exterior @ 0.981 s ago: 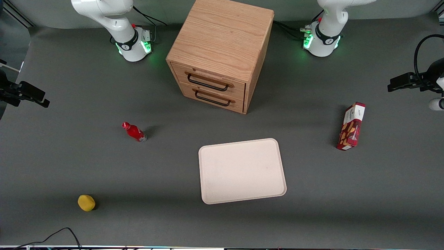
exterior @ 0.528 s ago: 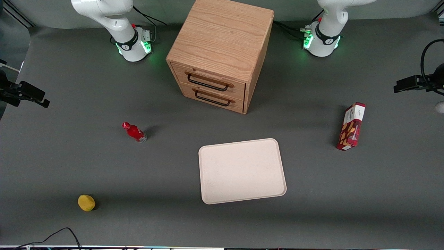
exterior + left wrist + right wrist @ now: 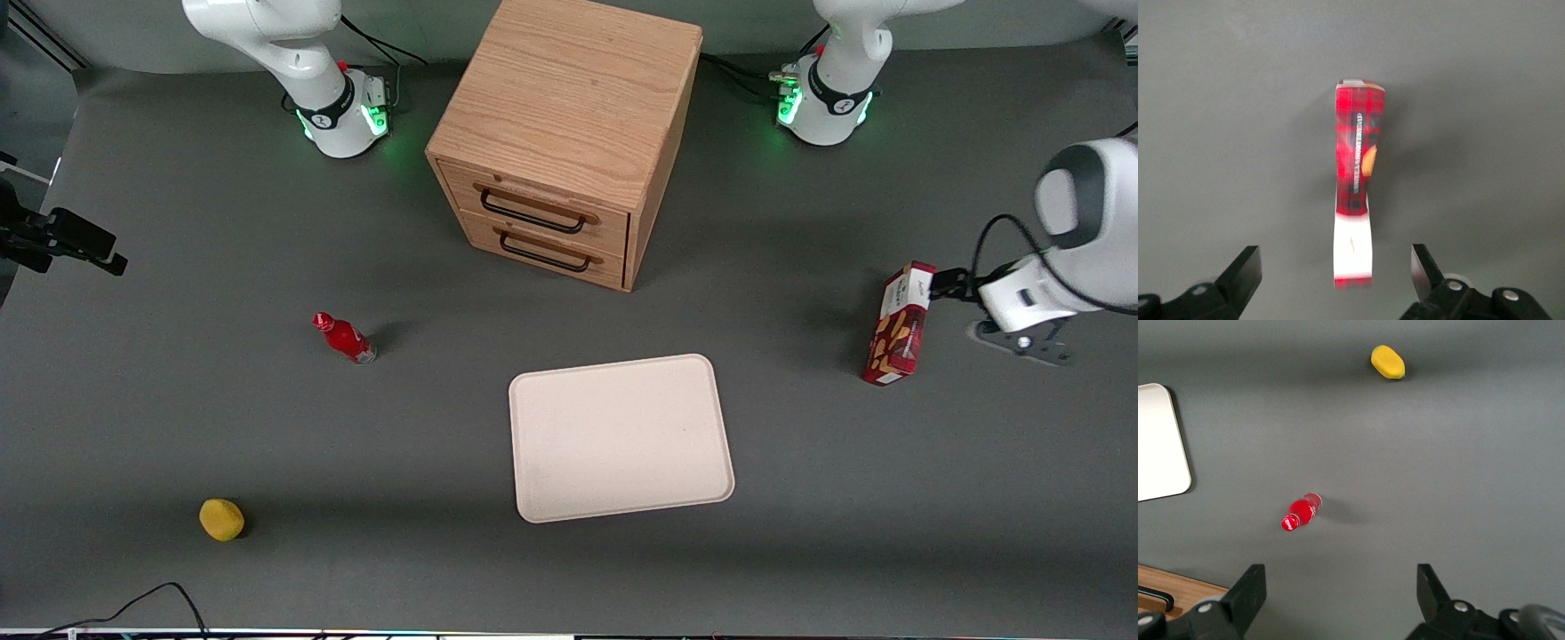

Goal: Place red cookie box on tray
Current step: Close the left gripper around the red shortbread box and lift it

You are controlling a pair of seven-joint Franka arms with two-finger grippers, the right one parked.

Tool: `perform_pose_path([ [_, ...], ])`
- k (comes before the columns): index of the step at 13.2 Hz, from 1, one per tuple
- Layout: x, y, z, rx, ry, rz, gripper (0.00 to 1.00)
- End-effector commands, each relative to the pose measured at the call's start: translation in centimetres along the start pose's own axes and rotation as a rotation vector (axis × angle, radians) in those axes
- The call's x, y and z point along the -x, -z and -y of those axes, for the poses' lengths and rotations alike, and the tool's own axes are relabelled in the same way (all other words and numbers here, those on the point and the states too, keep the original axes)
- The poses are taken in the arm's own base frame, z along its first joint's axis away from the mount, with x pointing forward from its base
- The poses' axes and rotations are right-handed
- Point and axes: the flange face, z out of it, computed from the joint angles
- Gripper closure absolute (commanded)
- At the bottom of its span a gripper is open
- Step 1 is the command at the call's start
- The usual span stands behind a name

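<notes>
Grey tabletop: left arm now in over the box.
Gripper [image 3: 1336, 270], fingers spread, has arrived above the upright red cookie box [image 3: 898, 324]; box unmoved, well apart from the tray [image 3: 620, 436].

The red cookie box [image 3: 899, 324] [image 3: 1356, 180] is standing upright on the counter toward the working arm's end, well apart from the tray [image 3: 620, 436], which is lying flat and bare nearer the front camera.
</notes>
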Motion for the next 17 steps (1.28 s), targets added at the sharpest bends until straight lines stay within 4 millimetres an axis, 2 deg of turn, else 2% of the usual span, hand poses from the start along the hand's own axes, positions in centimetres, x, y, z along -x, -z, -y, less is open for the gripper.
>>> perform_pose_path([
  [1, 0.4, -4.9, -1.1, -0.035, -0.039, -0.064, 0.0],
  [2, 0.1, -6.5, -1.1, -0.036, -0.043, -0.067, 0.0],
  [3, 0.3, -7.9, -1.2, -0.041, -0.044, -0.078, 0.07],
  [5, 0.4, -9.9, -1.2, -0.032, -0.025, -0.092, 1.0],
  [6, 0.3, -10.1, -1.1, -0.024, -0.02, -0.09, 1.0],
  [9, -0.5, -8.5, -0.8, -0.017, -0.012, -0.091, 1.0],
  [11, -1.8, -5.5, -0.2, 0.015, 0.001, -0.071, 1.0],
  [12, -2.7, -2.9, 0.2, 0.03, -0.001, -0.051, 1.0],
  [14, -4.4, 4.1, 0.6, 0.092, 0.019, -0.025, 1.0],
  [15, -5.0, 7.9, 0.1, 0.126, 0.046, -0.024, 1.0],
  [17, -5.9, 14.8, -2.0, 0.135, 0.141, -0.011, 1.0],
])
